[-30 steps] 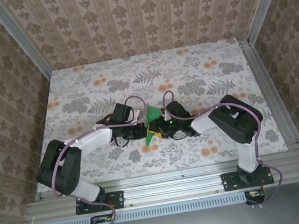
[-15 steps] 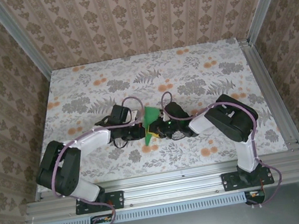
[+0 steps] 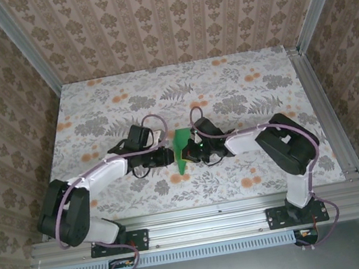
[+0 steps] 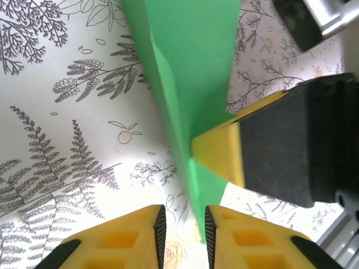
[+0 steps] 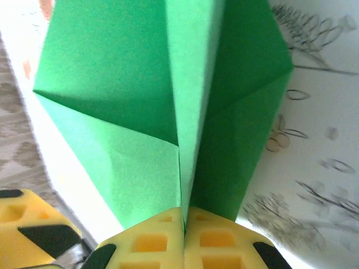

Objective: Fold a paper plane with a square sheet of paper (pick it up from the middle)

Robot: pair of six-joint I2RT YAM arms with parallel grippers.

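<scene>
Right, start with the flower-patterned table (image 3: 246, 83): both arms reach in low over its middle and meet nose to nose. Between them stands the paper plane (image 3: 182, 149), bright green and already creased along its centre, held on edge near the middle of the table, a little towards you.

From the right wrist you see its two wings spreading away from the centre fold, and the right gripper (image 5: 183, 216) has its jaws pressed together on that fold, pinching the plane at its near end. The left gripper (image 4: 184, 216) sits just beside the plane's narrow tip. Its jaws stand a little apart, with bare table showing through the gap, and it clamps nothing as far as that view tells.

By my reckoning you are late in the folding, at a handover or at sharpening the centre crease, with the right side carrying the plane alone.

Next, bring the left fingertips (image 4: 160, 218) squarely around the tip before closing. The paper lies against the inner edge of one pad, so closing off-centre could push it aside or crumple the nose.
</scene>
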